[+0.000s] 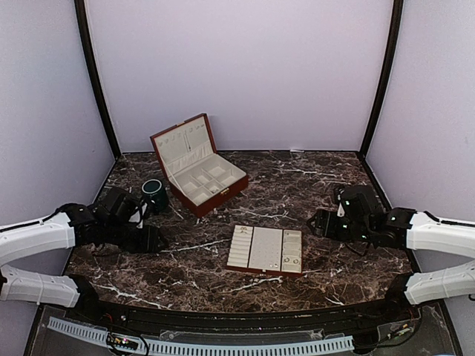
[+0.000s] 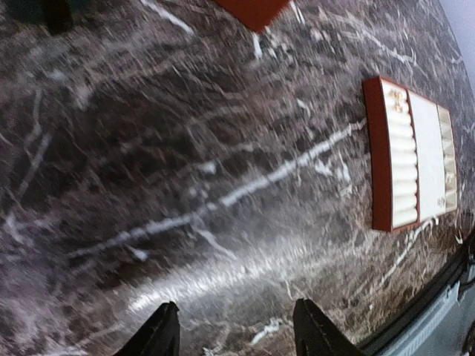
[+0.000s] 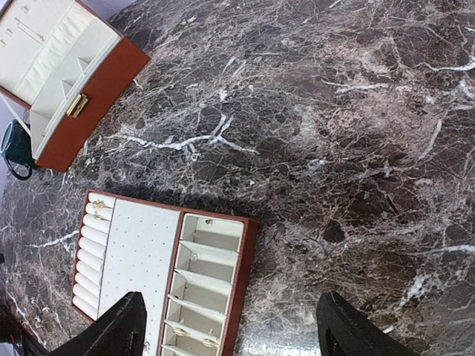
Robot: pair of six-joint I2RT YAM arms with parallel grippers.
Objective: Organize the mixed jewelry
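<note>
The mixed jewelry shows as tiny pale-metallic pieces in the flat cream-lined tray (image 1: 256,248). Two rings (image 3: 99,205) sit on the ring rolls, and they also show in the left wrist view (image 2: 398,101). A stud (image 3: 209,222) and a few small pieces (image 3: 182,332) lie in the side compartments. My left gripper (image 1: 154,238) is open and empty, low over bare marble left of the tray (image 2: 404,159). My right gripper (image 1: 315,222) is open and empty, right of the tray, and its wrist view looks down on the tray's compartment edge (image 3: 241,282).
An open red-brown wooden box (image 1: 197,167) with cream lining stands at the back left, also in the right wrist view (image 3: 70,70). A dark green cup (image 1: 154,194) stands beside it, close to my left arm. Purple walls enclose the marble table.
</note>
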